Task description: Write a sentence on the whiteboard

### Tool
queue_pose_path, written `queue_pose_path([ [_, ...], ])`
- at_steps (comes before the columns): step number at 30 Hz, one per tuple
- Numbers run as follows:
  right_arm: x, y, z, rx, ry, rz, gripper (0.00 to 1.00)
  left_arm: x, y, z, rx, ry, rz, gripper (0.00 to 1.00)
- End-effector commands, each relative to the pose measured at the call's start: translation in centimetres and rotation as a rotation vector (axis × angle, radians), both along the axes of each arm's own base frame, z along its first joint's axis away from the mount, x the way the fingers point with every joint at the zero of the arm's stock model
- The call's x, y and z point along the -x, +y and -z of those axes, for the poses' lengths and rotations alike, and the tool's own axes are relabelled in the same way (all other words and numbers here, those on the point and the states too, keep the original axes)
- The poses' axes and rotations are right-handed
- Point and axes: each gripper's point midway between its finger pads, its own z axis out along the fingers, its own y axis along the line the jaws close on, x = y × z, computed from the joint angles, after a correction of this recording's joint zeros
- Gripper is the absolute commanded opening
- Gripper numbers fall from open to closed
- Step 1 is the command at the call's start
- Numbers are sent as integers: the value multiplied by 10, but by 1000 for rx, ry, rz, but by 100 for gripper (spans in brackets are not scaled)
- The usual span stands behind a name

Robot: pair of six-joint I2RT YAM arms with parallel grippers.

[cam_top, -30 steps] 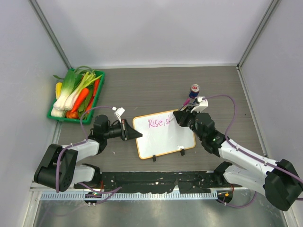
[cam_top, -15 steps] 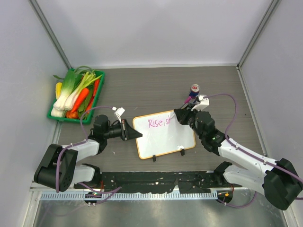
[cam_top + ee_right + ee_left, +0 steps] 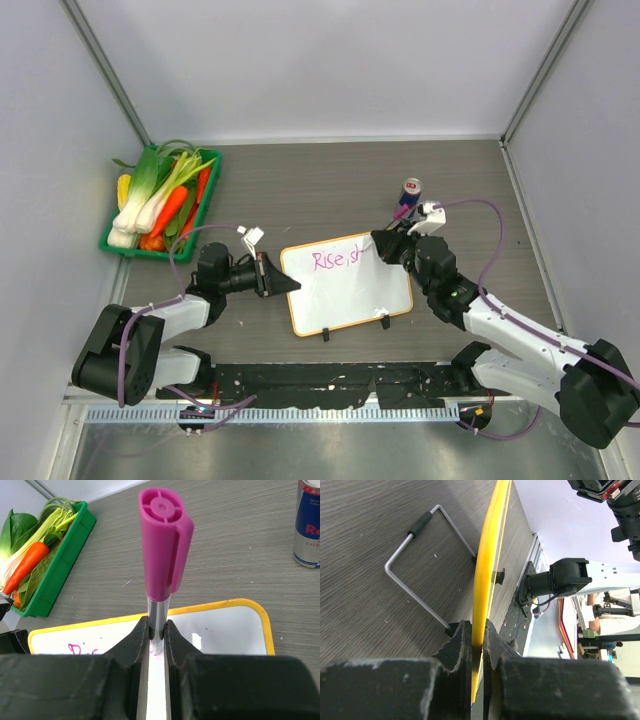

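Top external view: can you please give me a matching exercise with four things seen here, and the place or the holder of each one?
Things:
1. whiteboard
2. marker
3. can
4. green tray

Places:
A. held in the right hand
B. far left, filled with vegetables
C. edge clamped by the left hand
D. standing beyond the board's far right corner

Pairs: 1-C, 2-A, 3-D, 4-B
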Motion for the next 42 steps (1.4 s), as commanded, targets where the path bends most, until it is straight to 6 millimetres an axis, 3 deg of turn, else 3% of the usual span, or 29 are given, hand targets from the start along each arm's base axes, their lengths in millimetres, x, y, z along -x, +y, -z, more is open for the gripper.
queue_pose_path([
  [1, 3, -11, 9, 22, 20, 33, 1, -12, 7, 18, -78, -11, -67, 0],
  [15, 16, -10, 21, 18, 44, -14, 1, -12, 7, 17, -77, -15, -67, 0],
  [20, 16, -10, 5, -9, 8, -11, 1, -12, 7, 17, -77, -16, -65, 0],
  [27, 15, -6, -37, -99, -85, -20, 1, -13, 7, 17, -77, -17, -68, 0],
  [32, 14, -17, -61, -139, -154, 26, 1, -12, 7, 17, -77, -14, -69, 0],
  [42, 3, -10, -55, -77, -140, 22, 1, -11, 7, 17, -78, -16, -67, 0],
])
